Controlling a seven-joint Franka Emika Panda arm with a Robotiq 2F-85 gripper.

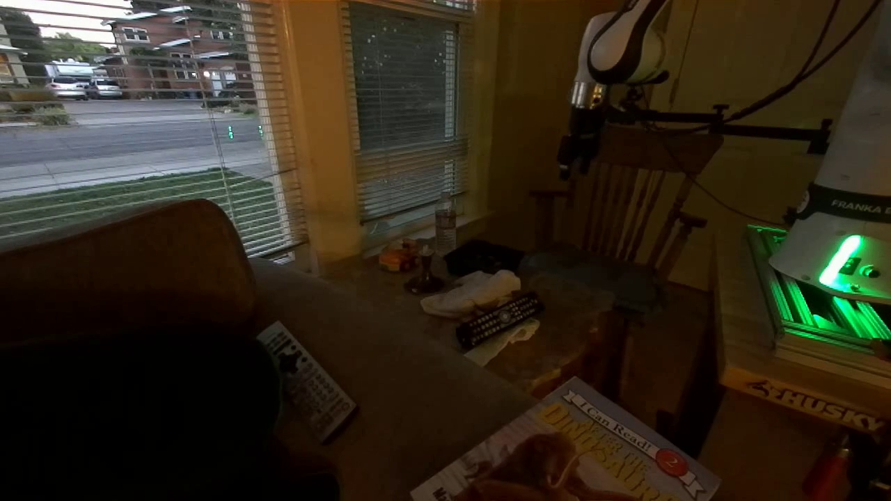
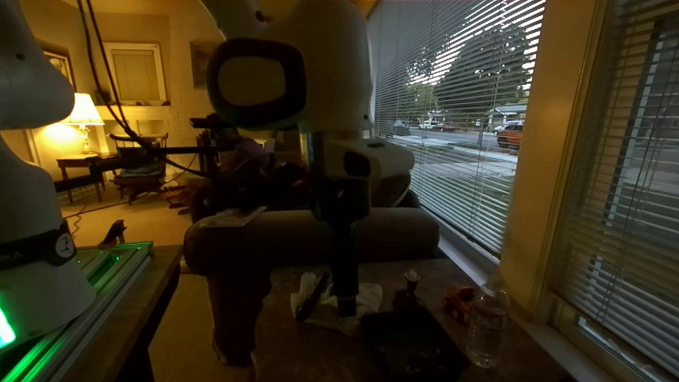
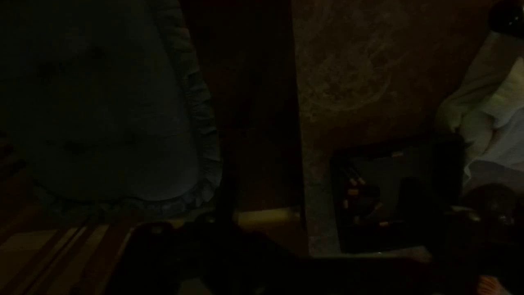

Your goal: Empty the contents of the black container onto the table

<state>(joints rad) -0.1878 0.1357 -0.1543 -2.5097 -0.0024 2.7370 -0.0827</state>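
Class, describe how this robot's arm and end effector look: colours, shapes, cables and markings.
The arm is whitish and rounded, with black trim and a shiny metallic collar above a dark, blocky end effector. Dark cables run beside it. On the base, a black band carries pale lettering beginning FRANKA; a green light glows below.

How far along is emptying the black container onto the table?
Done: nothing visible; the black container sits on the table with small items inside. In hand: nothing; the open gripper hangs in the air, apart from it. Remaining: probably everything, from grasping and lifting the container to tipping it out.
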